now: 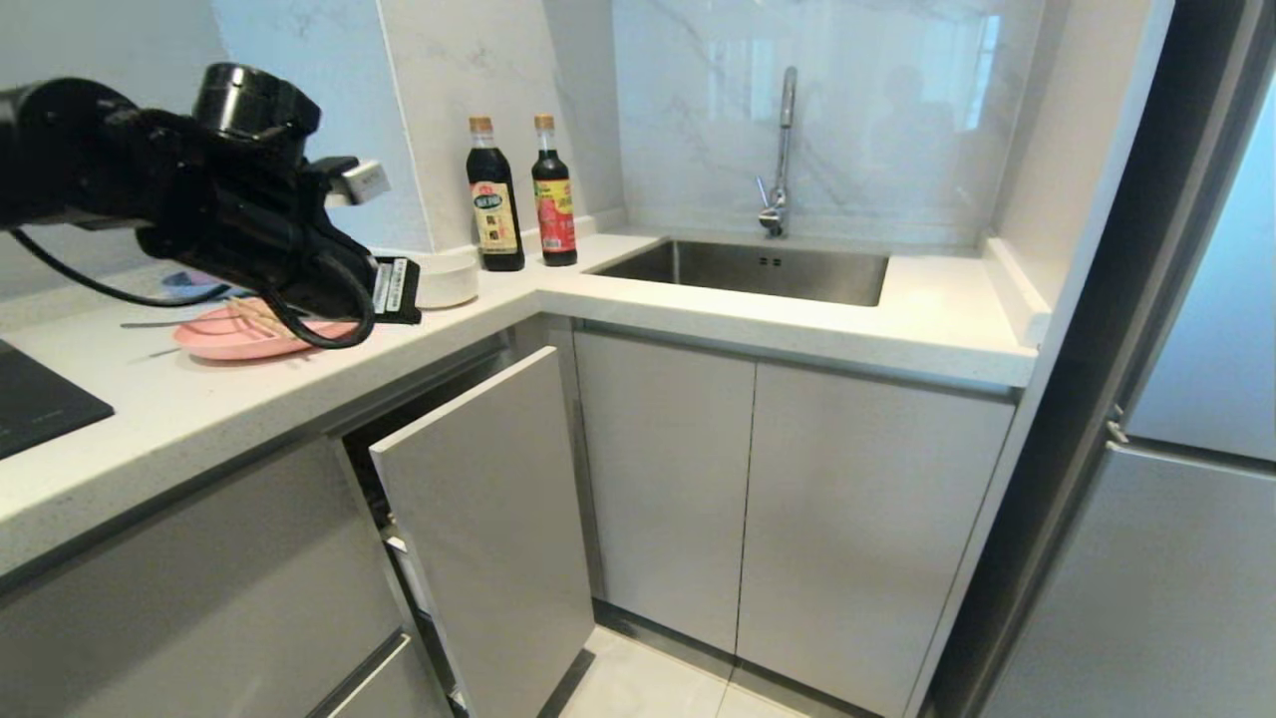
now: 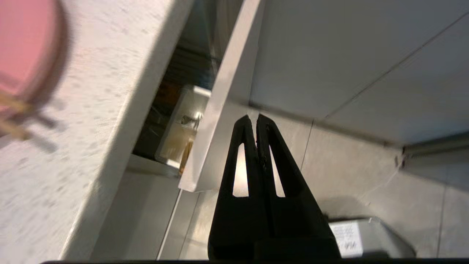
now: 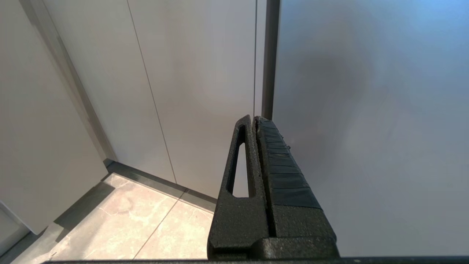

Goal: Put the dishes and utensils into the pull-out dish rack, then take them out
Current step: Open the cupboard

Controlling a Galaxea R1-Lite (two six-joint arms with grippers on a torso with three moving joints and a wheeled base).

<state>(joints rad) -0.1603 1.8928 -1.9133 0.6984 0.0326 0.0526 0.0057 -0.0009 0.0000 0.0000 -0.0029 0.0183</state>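
Observation:
The pale-pink plate [image 1: 244, 334] lies on the white counter [image 1: 199, 399], with the wooden chopsticks [image 1: 254, 317] resting across it. A white bowl [image 1: 446, 279] stands just behind it, near the corner. Below the counter the pull-out dish rack is drawn partway out, its pale front panel [image 1: 488, 519] angled into the room. In the left wrist view I see that panel [image 2: 220, 110], the white utensil tub [image 2: 179, 135] behind it, the plate's edge [image 2: 25, 44] and the chopstick ends [image 2: 11, 117]. My left gripper [image 2: 255, 117] hovers over the counter's edge, shut and empty. My right gripper [image 3: 254, 118] hangs low, shut and empty.
Two dark sauce bottles [image 1: 495, 194] [image 1: 554, 189] stand at the counter's back corner. The steel sink [image 1: 743, 269] and its faucet [image 1: 783, 150] are to the right. A black hob [image 1: 40, 399] lies at the left edge, and the fridge [image 1: 1196, 399] stands at the far right.

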